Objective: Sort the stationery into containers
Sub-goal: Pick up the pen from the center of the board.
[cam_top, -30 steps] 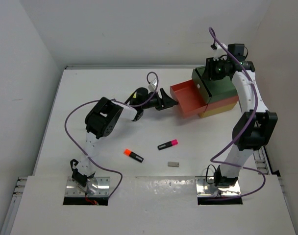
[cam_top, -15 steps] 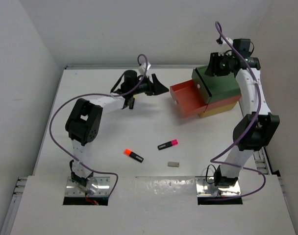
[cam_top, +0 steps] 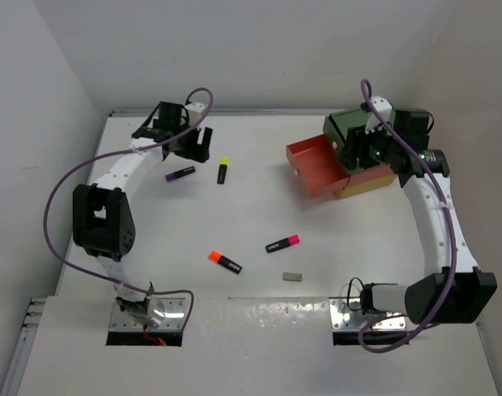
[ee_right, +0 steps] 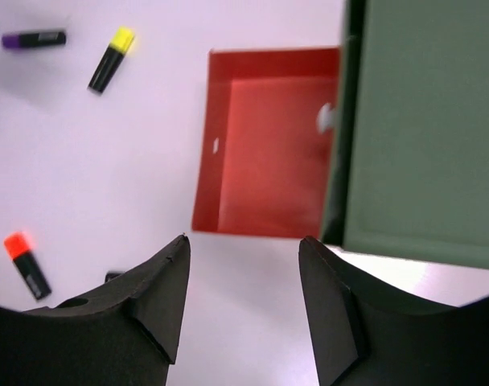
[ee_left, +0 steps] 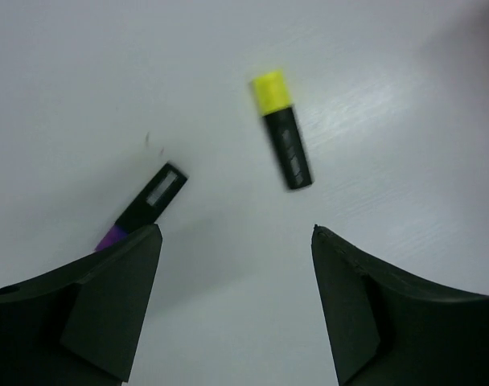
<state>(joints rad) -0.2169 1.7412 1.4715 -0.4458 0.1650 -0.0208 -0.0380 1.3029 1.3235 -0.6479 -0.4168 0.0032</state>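
Observation:
The drawer stack stands at the back right: green (cam_top: pixel 375 136) over the coral-red drawer (cam_top: pixel 305 155), which is pulled open and empty, over yellow (cam_top: pixel 375 183). My right gripper (cam_top: pixel 356 157) is open and empty in front of the green drawer; its wrist view (ee_right: pixel 243 239) shows the red drawer (ee_right: pixel 265 145) and the green one (ee_right: pixel 425 121). My left gripper (cam_top: pixel 200 147) is open and empty at the back left, over a purple-capped highlighter (cam_top: pixel 180 173) (ee_left: pixel 144 205) and a yellow-capped one (cam_top: pixel 222 171) (ee_left: pixel 281 151). No pens are in view.
An orange-capped highlighter (cam_top: pixel 224 261), a pink-capped one (cam_top: pixel 282 243) and a small grey eraser (cam_top: pixel 293 277) lie mid-table nearer the arm bases. White walls close off the back and both sides.
My left arm swung from the red drawer's front to the back left, uncovering the purple and yellow highlighters. My right gripper came up from over the green drawer towards its front.

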